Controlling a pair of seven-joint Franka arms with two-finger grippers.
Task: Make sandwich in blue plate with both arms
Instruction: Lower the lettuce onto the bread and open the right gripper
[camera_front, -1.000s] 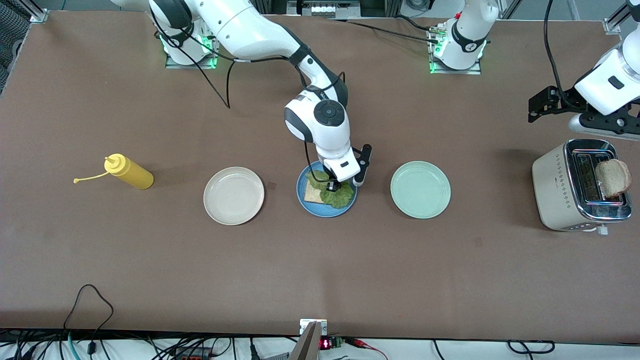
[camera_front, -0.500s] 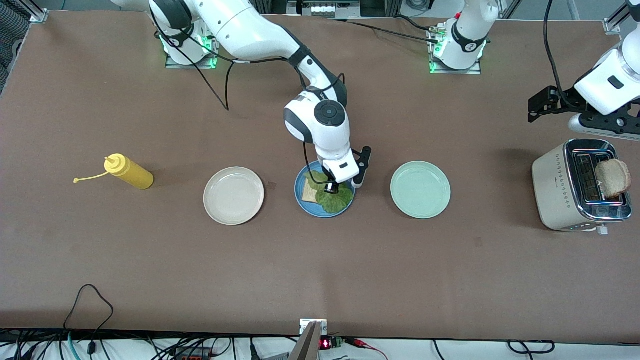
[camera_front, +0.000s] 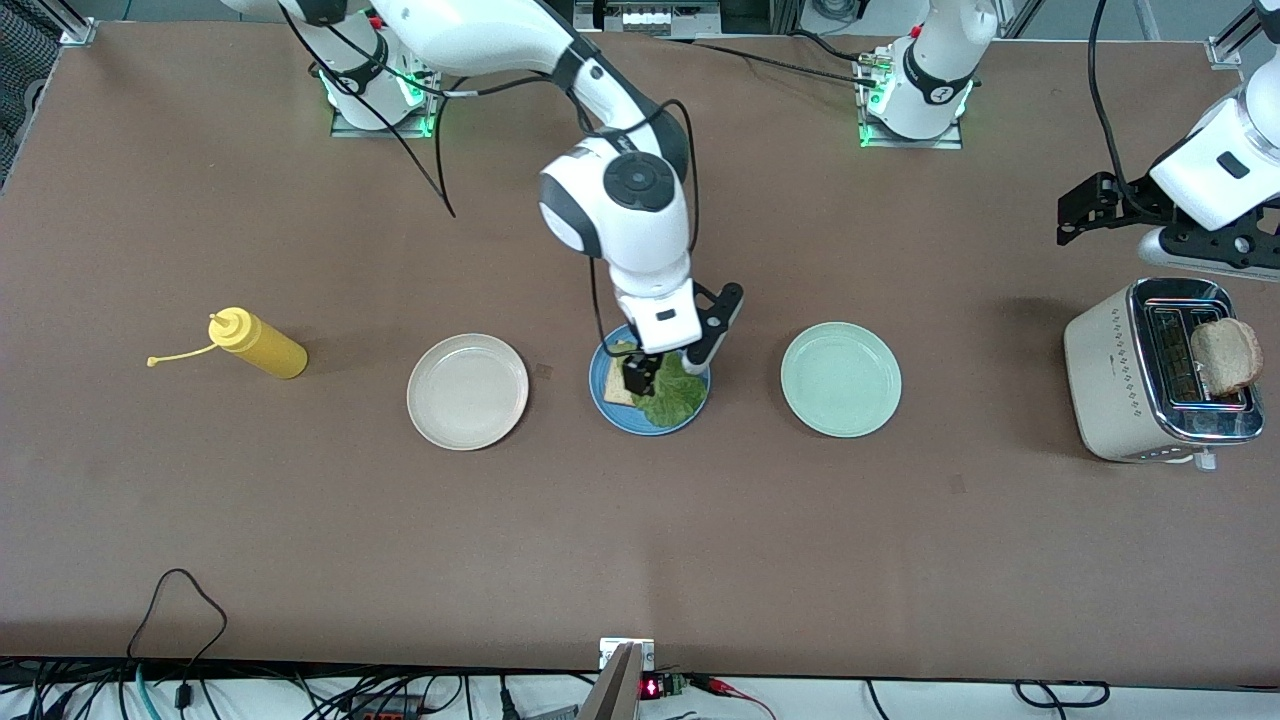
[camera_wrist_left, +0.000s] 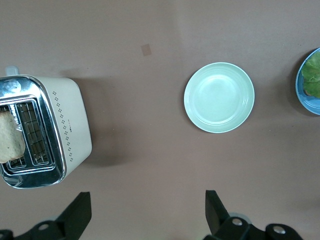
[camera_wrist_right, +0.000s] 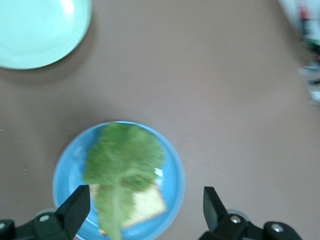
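Note:
The blue plate (camera_front: 650, 428) stands mid-table with one bread slice (camera_front: 618, 388) on it and a crinkled green lettuce leaf (camera_front: 672, 398) lying over the bread. My right gripper (camera_front: 660, 365) hangs open just above the plate and holds nothing. In the right wrist view its gripper (camera_wrist_right: 145, 210) straddles the lettuce (camera_wrist_right: 122, 160), the bread (camera_wrist_right: 147, 202) and the plate (camera_wrist_right: 172, 170). A second bread slice (camera_front: 1225, 355) sticks up from the toaster (camera_front: 1110, 370). My left gripper (camera_front: 1215, 258) waits open above the table beside the toaster, and in its wrist view that gripper (camera_wrist_left: 147, 217) is empty.
A pale mint plate (camera_front: 840, 378) sits between the blue plate and the toaster. A beige plate (camera_front: 467, 390) and a yellow squeeze bottle (camera_front: 258, 343) lie toward the right arm's end. The left wrist view shows the toaster (camera_wrist_left: 65, 125) and mint plate (camera_wrist_left: 219, 97).
My right gripper has opened, let go of the lettuce leaf onto the bread, and risen above the blue plate. The left arm has not moved.

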